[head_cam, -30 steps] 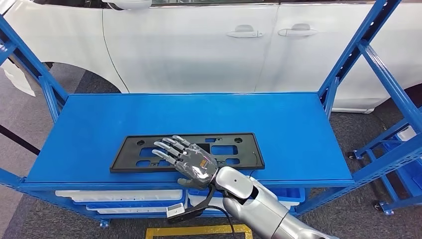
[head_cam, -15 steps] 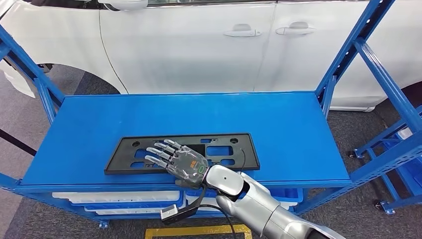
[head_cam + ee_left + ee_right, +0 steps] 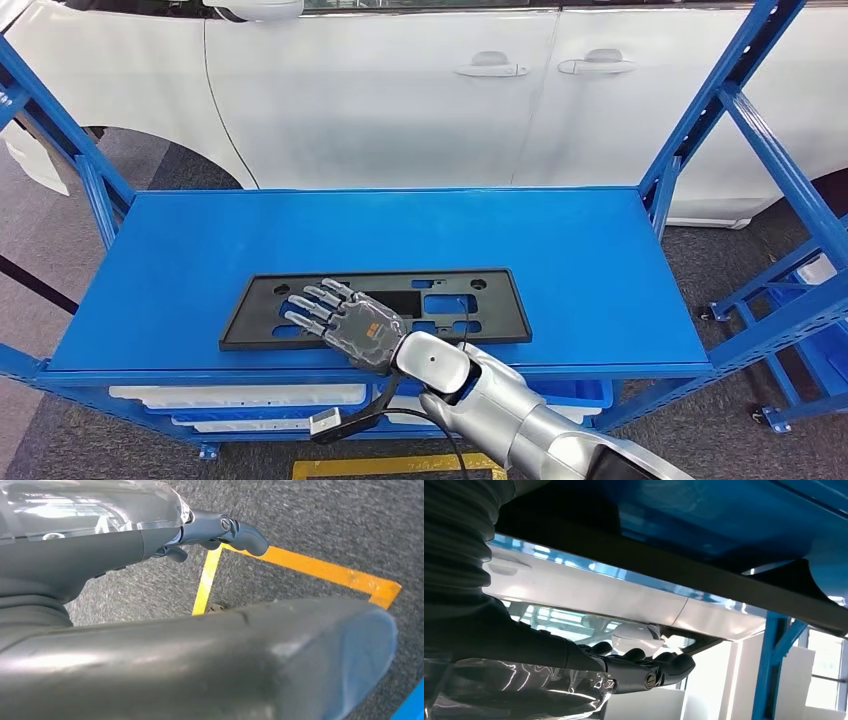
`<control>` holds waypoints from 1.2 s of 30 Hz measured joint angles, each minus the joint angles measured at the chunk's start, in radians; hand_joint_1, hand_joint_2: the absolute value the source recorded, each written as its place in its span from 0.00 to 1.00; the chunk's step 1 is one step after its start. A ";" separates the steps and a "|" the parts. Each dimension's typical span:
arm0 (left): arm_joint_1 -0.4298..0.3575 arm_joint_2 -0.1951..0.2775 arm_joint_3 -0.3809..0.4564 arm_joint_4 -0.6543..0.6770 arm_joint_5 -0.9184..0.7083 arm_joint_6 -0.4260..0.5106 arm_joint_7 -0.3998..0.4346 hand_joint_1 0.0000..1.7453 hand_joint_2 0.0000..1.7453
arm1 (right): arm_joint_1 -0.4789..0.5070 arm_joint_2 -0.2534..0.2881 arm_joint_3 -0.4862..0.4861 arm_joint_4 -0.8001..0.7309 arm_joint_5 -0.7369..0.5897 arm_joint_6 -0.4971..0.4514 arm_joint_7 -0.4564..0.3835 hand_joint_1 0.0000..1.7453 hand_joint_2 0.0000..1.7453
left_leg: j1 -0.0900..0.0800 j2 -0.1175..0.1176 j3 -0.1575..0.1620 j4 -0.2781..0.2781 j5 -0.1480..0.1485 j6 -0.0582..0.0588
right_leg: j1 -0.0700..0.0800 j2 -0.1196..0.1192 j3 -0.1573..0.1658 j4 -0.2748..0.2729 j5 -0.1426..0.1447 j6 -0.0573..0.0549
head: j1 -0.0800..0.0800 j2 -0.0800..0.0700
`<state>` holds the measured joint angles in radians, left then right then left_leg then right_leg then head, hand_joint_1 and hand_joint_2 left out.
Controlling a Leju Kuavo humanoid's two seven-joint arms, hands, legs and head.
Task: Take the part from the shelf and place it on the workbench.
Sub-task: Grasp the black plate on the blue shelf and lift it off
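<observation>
A flat black rectangular part with several cut-outs lies on the blue shelf top, near its front edge. My right hand hovers above the left-centre of the part with its fingers spread and pointing left; it grips nothing. In the right wrist view, my right hand stretches out with straight fingers beside the part's dark edge and the blue shelf. My left hand hangs over the grey floor and holds nothing.
A white car stands right behind the shelf. Blue uprights frame both ends of the shelf. White bins sit on the level below. Another blue rack stands at the right. Yellow tape marks the floor.
My right hand has moved a little to the left across the part, still hovering above it. The part has stayed in place; the view swayed slightly.
</observation>
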<state>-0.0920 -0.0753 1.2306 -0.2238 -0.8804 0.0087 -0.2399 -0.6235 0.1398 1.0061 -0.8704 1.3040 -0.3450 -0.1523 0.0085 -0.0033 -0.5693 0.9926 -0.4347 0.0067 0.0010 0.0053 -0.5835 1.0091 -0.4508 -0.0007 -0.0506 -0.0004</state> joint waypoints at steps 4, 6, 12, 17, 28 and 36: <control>-0.001 0.001 0.000 0.000 -0.001 -0.001 0.000 0.00 0.00 | -0.014 0.004 0.004 0.043 0.038 0.000 0.039 0.00 1.00 | 0.002 0.001 -0.002 -0.005 0.006 0.017 | -0.005 -0.001 -0.094 0.202 -0.108 0.014 | 0.000 0.000; -0.001 0.001 0.000 0.000 -0.003 -0.001 0.000 0.00 0.00 | -0.023 0.007 0.007 0.078 0.060 0.009 0.071 0.00 1.00 | 0.000 0.001 -0.003 -0.004 0.006 0.018 | -0.006 -0.001 -0.134 0.281 -0.125 0.015 | 0.000 0.000; -0.004 0.001 0.000 0.001 -0.010 -0.001 0.001 0.00 0.00 | -0.073 0.029 0.007 0.177 0.077 0.018 0.121 0.82 1.00 | -0.007 -0.001 0.003 0.000 0.001 0.006 | 0.003 -0.003 0.005 -0.006 0.009 -0.010 | 0.000 0.000; -0.006 0.004 0.000 0.002 -0.010 0.001 0.001 0.00 0.00 | -0.096 0.039 -0.012 0.247 0.075 0.019 0.142 1.00 1.00 | -0.003 0.000 -0.021 0.056 -0.038 -0.023 | -0.003 -0.003 0.012 -0.028 0.021 -0.028 | 0.000 0.000; -0.007 0.013 0.000 0.003 -0.013 -0.004 -0.002 0.00 0.00 | -0.109 0.041 -0.061 0.309 0.076 0.018 0.159 0.97 1.00 | 0.007 -0.003 0.006 0.010 -0.012 -0.024 | -0.004 0.001 0.003 -0.008 0.014 -0.002 | 0.000 0.000; -0.015 0.014 -0.001 0.003 -0.025 -0.014 -0.017 0.00 0.00 | -0.111 0.041 -0.083 0.325 0.079 0.008 0.159 1.00 1.00 | 0.006 0.001 -0.003 0.002 0.003 0.017 | -0.009 0.000 -0.136 0.281 -0.127 0.026 | 0.000 0.000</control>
<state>-0.1069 -0.0614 1.2294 -0.2213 -0.9052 -0.0052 -0.2570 -0.7349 0.1804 0.9230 -0.5454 1.3832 -0.3366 0.0072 0.0149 -0.0021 -0.5721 0.9951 -0.4321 0.0233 -0.0081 0.0053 -0.7191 1.2905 -0.5774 0.0253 -0.0504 -0.0004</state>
